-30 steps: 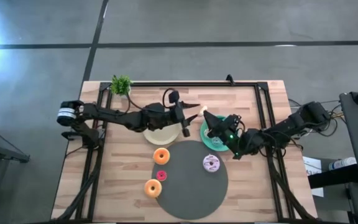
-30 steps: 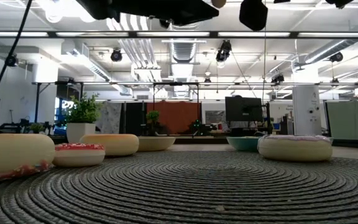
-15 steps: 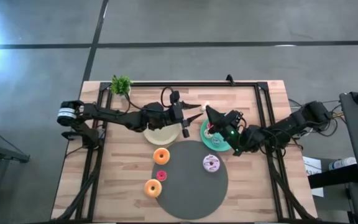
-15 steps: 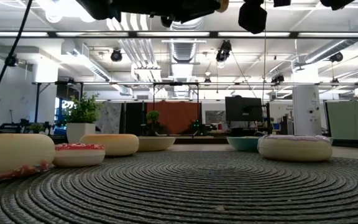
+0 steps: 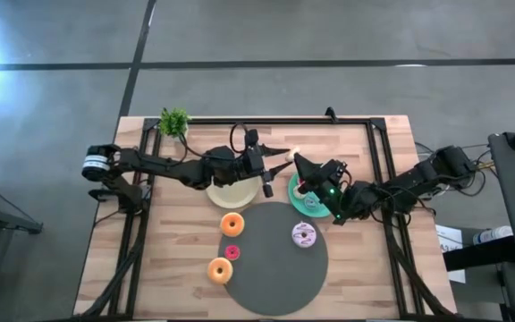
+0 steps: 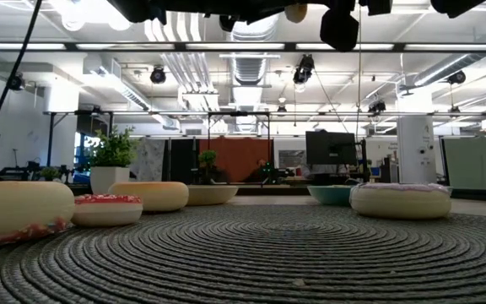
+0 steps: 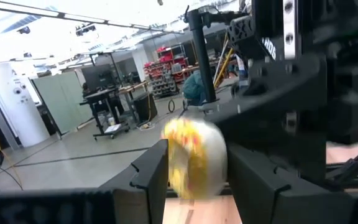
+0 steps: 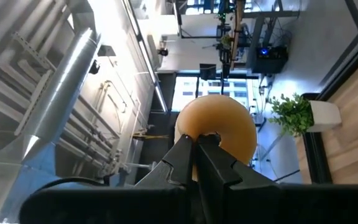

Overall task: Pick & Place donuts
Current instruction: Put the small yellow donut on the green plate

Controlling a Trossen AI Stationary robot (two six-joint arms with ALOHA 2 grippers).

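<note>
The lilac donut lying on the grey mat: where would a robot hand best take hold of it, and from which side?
Probably from straight above. The lilac donut lies flat on the mat, hole facing up, with nothing close around it. One finger could drop into the hole and the other outside, pinching one side of the ring. It sits low, so coming in from the side would likely just push it along.

Our left tool [image 5: 280,159] clamps a donut [image 7: 194,158]; our right tool [image 5: 299,161] is pinched closed, tips nearly meeting.

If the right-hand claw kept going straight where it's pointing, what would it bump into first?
The left gripper. The right gripper, shut, holds the cream donut by its ring at the fingertips.
</note>
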